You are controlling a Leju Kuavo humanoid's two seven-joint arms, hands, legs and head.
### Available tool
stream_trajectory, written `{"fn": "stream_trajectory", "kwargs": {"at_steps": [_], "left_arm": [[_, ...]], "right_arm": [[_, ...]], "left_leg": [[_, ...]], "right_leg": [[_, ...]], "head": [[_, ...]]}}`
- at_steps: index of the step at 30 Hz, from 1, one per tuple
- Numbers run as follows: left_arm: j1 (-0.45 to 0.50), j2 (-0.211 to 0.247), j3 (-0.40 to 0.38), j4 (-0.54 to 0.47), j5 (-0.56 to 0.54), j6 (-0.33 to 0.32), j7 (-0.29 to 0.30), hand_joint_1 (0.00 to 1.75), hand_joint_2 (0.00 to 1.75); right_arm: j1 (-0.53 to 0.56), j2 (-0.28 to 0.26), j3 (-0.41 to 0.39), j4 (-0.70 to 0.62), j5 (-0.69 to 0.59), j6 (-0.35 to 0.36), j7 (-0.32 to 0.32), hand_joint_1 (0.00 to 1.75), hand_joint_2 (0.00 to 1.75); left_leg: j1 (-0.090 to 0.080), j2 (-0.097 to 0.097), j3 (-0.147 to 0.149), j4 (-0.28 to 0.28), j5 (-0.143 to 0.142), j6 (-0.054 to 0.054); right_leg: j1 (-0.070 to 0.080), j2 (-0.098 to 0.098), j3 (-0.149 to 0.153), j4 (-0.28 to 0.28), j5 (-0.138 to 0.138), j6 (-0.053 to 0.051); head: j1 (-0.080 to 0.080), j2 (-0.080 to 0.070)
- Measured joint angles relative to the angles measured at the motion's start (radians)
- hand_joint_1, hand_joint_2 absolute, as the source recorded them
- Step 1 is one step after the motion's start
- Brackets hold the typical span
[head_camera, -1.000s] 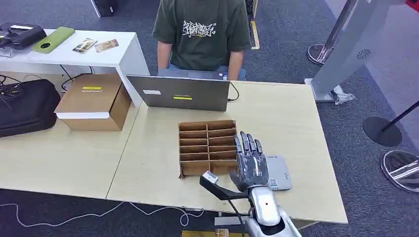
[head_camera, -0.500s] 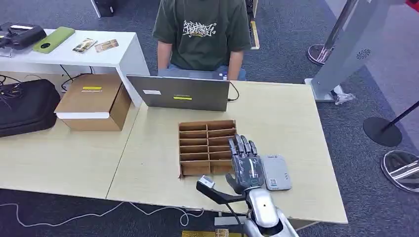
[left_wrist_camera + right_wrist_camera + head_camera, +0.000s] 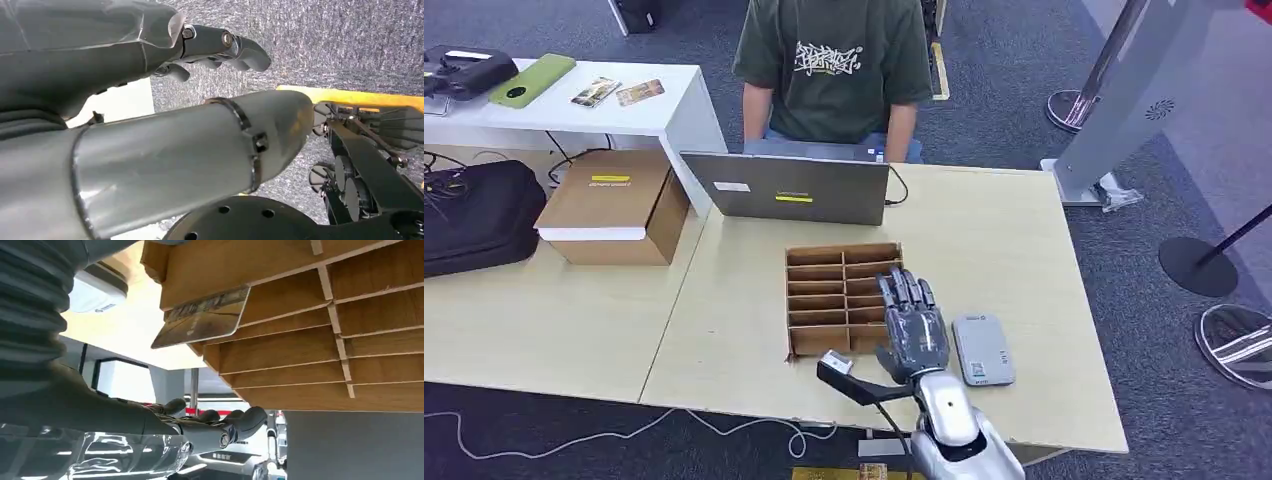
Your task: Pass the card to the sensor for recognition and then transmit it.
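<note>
The right robot hand (image 3: 912, 325) hovers open over the card organizer (image 3: 844, 297), its card (image 3: 202, 317) still slotted; the sensor (image 3: 982, 349) just beside awaits scanning.

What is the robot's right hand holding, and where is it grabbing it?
Nothing. The right hand hovers with straight fingers over the brown slotted divider box; the gold card sticks out of a slot, untouched.

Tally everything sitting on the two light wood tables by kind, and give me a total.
Laptop: 1
Divided cardboard tray: 1
Card reader: 1
Card, in the tray: 1
Cardboard box: 1
Black bag: 1
Total: 6
</note>
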Motion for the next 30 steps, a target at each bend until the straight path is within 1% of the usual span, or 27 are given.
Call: {"fn": "stream_trajectory", "kwargs": {"at_steps": [8,14,20,27,30], "left_arm": [[0.000,0.003,0.000,0.000,0.000,0.000,0.000,0.00,0.00],[0.000,0.004,0.000,0.000,0.000,0.003,0.000,0.00,0.00],[0.000,0.004,0.000,0.000,0.000,0.005,0.000,0.00,0.00],[0.001,0.003,0.000,0.000,0.000,0.005,-0.001,0.00,0.00],[0.001,0.003,0.000,0.000,0.000,0.005,-0.003,0.00,0.00]], "right_arm": [[-0.020,-0.010,-0.002,0.044,0.000,-0.015,0.010,0.00,1.75],[-0.016,-0.024,-0.002,0.044,0.000,-0.007,0.033,0.00,1.75],[0.015,-0.041,-0.002,-0.009,0.000,0.015,0.063,0.00,1.75],[0.040,-0.051,-0.001,-0.077,0.000,0.035,0.070,0.00,1.75],[0.050,-0.052,-0.001,-0.092,0.000,0.036,0.062,0.00,1.75]], "left_leg": [[0.000,0.000,0.000,0.000,0.000,0.000],[0.000,0.000,0.000,0.000,0.000,0.000],[0.000,0.000,0.000,0.000,0.000,0.000],[0.000,0.000,0.000,0.000,0.000,0.000],[0.000,0.000,0.000,0.000,0.000,0.000]], "right_leg": [[0.000,0.000,0.000,0.000,0.000,0.000],[0.000,0.000,0.000,0.000,0.000,0.000],[0.000,0.000,0.000,0.000,0.000,0.000],[0.000,0.000,0.000,0.000,0.000,0.000],[0.000,0.000,0.000,0.000,0.000,0.000]], "head": [[0.000,0.000],[0.000,0.000],[0.000,0.000],[0.000,0.000],[0.000,0.000]]}}
